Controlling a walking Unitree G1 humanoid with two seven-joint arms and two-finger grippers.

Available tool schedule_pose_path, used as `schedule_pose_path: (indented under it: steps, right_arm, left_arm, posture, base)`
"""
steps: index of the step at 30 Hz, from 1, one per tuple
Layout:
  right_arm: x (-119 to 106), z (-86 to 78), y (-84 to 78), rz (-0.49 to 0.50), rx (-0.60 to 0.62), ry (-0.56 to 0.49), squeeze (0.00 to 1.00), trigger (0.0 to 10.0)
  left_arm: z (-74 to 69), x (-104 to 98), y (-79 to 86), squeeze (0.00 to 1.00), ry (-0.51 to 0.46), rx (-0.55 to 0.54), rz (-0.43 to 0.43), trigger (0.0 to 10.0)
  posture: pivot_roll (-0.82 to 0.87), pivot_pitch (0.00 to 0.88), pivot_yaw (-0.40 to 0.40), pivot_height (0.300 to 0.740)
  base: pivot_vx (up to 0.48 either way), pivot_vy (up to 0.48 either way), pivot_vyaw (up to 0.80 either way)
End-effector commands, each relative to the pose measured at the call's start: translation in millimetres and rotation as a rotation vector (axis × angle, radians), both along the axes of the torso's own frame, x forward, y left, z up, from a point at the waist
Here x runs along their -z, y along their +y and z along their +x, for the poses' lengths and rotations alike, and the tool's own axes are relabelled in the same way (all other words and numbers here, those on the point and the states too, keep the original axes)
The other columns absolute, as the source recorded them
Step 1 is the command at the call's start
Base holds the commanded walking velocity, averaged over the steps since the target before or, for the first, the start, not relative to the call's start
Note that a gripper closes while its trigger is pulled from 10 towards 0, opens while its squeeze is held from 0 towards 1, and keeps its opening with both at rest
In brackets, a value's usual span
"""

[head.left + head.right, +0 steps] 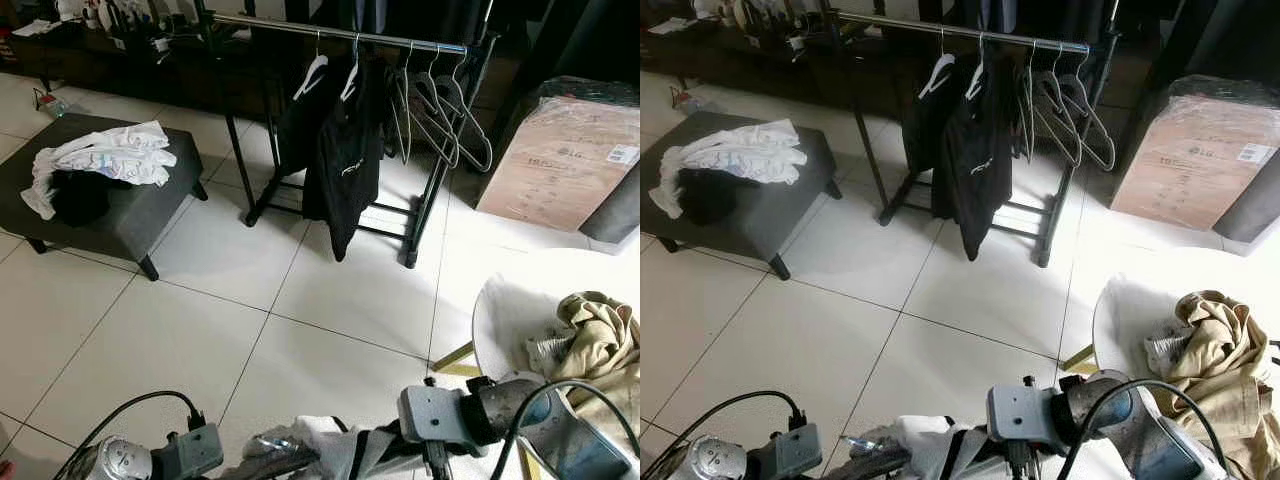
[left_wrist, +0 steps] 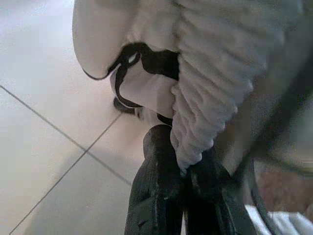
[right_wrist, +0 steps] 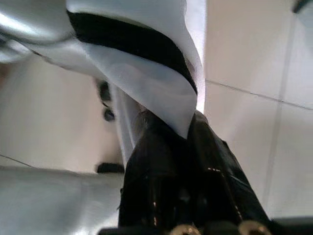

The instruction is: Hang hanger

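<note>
Both grippers are pinched shut on a white garment with black trim (image 1: pixel 330 450), the left gripper (image 2: pixel 182 169) and the right gripper (image 3: pixel 188 128) holding it low, well short of the clothes rail (image 1: pixel 340 35). The rail lies straight ahead across open floor, its bar running left to right, empty hangers (image 1: pixel 440 115) bunched at its right end, so the right arm looks nearer

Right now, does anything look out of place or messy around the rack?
Yes. White clothes lie crumpled on the grey ottoman, and beige clothing is heaped on the white table. The rack itself stands straight.
</note>
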State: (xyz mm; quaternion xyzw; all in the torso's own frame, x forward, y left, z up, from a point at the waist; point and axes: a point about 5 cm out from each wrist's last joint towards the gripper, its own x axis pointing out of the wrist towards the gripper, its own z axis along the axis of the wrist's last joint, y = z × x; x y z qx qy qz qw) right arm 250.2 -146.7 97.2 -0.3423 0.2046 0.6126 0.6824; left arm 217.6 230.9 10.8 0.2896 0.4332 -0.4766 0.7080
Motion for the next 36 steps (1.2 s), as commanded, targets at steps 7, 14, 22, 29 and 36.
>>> schedule_pose_path:
  steps: [7, 14, 22, 29, 36]
  right_arm:
    - [0, 16.6, -9.4, -0.044, 0.107, -0.107, 0.00, 0.0]
    - [4, 21.6, -12.6, -0.096, 0.104, -0.158, 0.00, 0.0]
    - [19, 21.0, -18.2, -0.214, 0.108, -0.172, 0.00, 0.0]
    - [33, 14.7, -25.5, -0.322, 0.088, -0.161, 0.00, 0.0]
    - [37, 29.0, -40.0, -0.451, 0.175, -0.278, 0.00, 0.0]
  left_arm:
    - [-20.1, 6, 14.7, 0.00, 0.112, 0.073, 0.101, 0.0]
    - [-14.3, 0, 15.8, 0.00, 0.054, 0.065, 0.115, 0.0]
    - [19.1, -14, 5.5, 0.00, -0.195, 0.010, 0.128, 0.0]
    - [26.5, -23, -7.4, 0.00, -0.230, 0.014, 0.071, 1.7]
    - [6.4, -12, -2.9, 0.00, -0.114, 0.092, 0.124, 0.0]
  posture:
    - [-0.08, 0.219, -0.006, 0.740]
    - [-0.08, 0.220, -0.006, 0.740]
    - [-0.07, 0.220, -0.005, 0.740]
    - [-0.07, 0.222, -0.004, 0.740]
    - [-0.07, 0.219, -0.002, 0.740]
  base:
    - [0.000, 0.000, 0.00]
    - [0.000, 0.000, 0.00]
    - [0.000, 0.000, 0.00]
    - [0.000, 0.000, 0.00]
    - [0.000, 0.000, 0.00]
